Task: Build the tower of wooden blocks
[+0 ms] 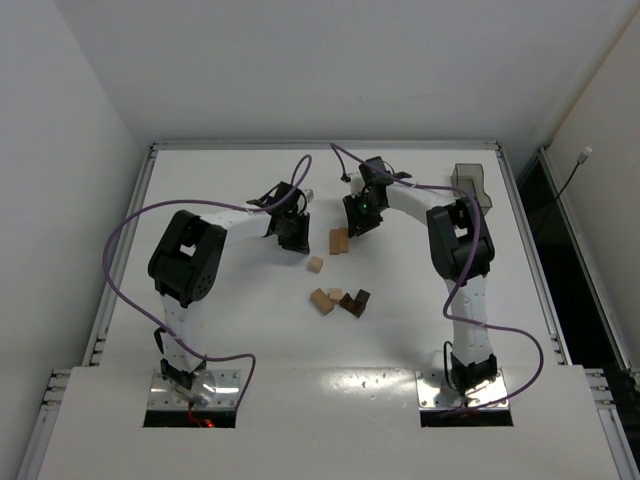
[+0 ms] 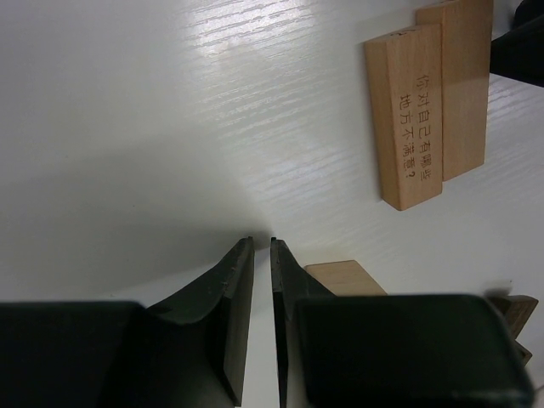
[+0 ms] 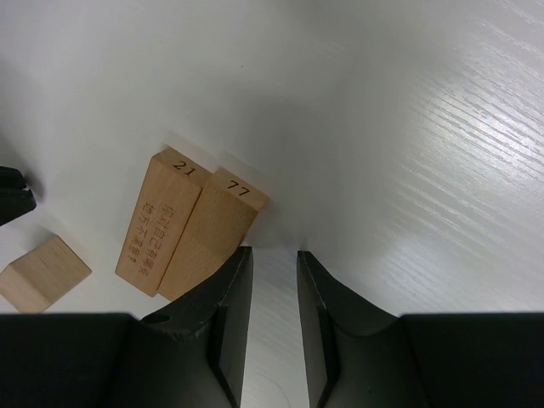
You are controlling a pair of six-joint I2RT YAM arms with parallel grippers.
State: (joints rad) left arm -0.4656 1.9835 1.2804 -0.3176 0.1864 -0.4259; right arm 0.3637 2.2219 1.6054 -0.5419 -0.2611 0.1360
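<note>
We see the blocks (image 1: 322,300) lying loose on the table (image 1: 230,330) around the middle of the top view, not yet built into a tower. A tan pair (image 1: 339,241) lies side by side just above centre, between the two grippers. In the right wrist view the ends of the pair (image 3: 183,234) read 21 and 77, and one long face carries engraved characters. A lone block (image 1: 316,265) sits just below and left of the pair, apart from it. Lower still, tan pieces and a dark block (image 1: 355,302) are huddled close; we cannot tell whether they touch.

The left gripper (image 1: 293,238) hangs just left of the pair. In its own view the left gripper (image 2: 262,242) has its jaws drawn to a thin slit with nothing between them. The right gripper (image 1: 357,222) stands just right of the pair, and in its wrist view the right gripper (image 3: 272,255) has its jaws parted a little, holding nothing.

The table is white and glossy, with fine grain lines catching the light. A pale rail (image 1: 127,240) edges it. A smoky bin (image 1: 470,185) stands at its upper right corner. Purple cables (image 1: 125,230) loop from the arms. Plain white walls (image 1: 300,60) close in the upper frame, and a dark gap (image 1: 570,250) runs down the right side.
</note>
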